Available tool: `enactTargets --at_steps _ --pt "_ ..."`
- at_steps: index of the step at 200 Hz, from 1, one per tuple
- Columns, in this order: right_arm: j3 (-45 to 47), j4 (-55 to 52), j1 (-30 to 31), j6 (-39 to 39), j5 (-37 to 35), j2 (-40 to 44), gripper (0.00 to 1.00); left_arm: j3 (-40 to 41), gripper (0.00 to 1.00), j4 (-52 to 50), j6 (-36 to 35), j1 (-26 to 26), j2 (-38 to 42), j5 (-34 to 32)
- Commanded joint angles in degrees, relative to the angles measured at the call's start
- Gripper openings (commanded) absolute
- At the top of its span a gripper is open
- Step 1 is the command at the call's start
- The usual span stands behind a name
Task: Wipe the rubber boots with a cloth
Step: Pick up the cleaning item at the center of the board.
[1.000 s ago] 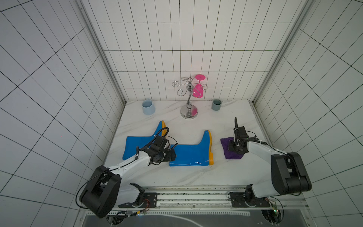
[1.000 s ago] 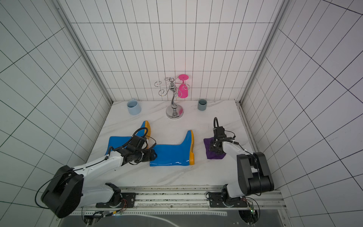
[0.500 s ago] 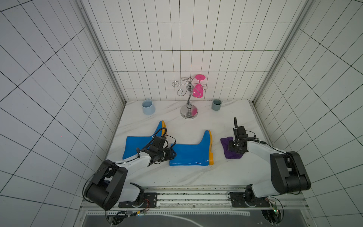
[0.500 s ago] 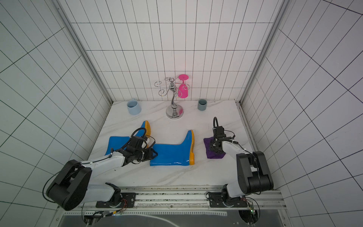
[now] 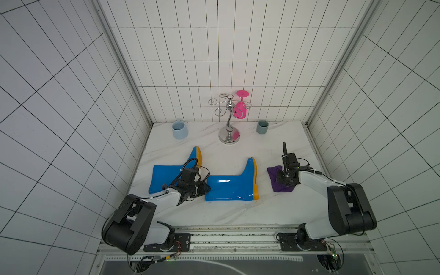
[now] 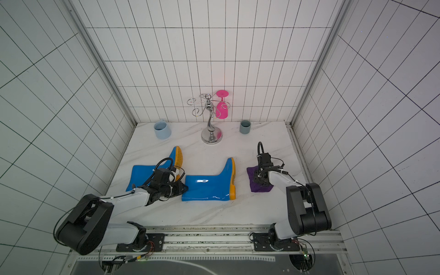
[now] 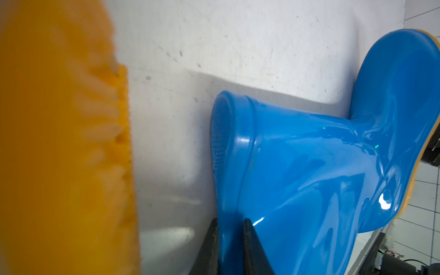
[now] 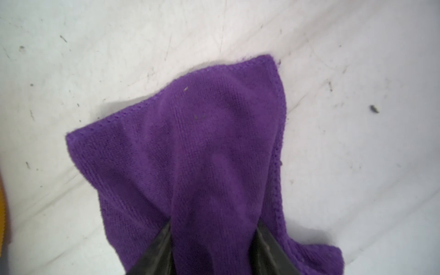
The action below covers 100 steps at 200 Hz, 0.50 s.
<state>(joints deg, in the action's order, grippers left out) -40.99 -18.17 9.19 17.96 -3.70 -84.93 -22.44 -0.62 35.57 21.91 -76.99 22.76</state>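
Filling the floor of the tiled booth, a white table is seen in both top views. From its near edge 2 arms are stretched forward, the left arm and the right arm. Between them 2 blue boots are laid on their sides, with the orange soles turned to the right. The left boot is placed near the left wall, with its foot pointed to the back. The centre boot is laid just beside it, with the open shaft turned to the left.

The left gripper is pressed together on the rim of this shaft: in the left wrist view 1 finger is seen on each side of the rim wall.

At the back a chrome rack is stood upright. The cloth is laid on the table right of the centre boot, not touching it. A fold of it is gathered up and pinched between the fingers of the right gripper.

A blue cup is stood left of the rack and a grey cup right of it. 1 pink glass is hung upside down on the rack.
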Motion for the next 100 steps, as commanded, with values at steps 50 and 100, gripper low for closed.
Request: enactTargets --at_steps 50,100 --pt "-3.28 -1.4 3.4 0.47 -0.39 -2.85 0.41 3.05 0.0 -1.04 0.47 -0.73 -1.1 1.49" --pt "-2.61 -2.18 5.81 0.56 -1.25 -4.99 0.0 3.52 0.0 0.51 0.64 -0.73 -1.53 2.17"
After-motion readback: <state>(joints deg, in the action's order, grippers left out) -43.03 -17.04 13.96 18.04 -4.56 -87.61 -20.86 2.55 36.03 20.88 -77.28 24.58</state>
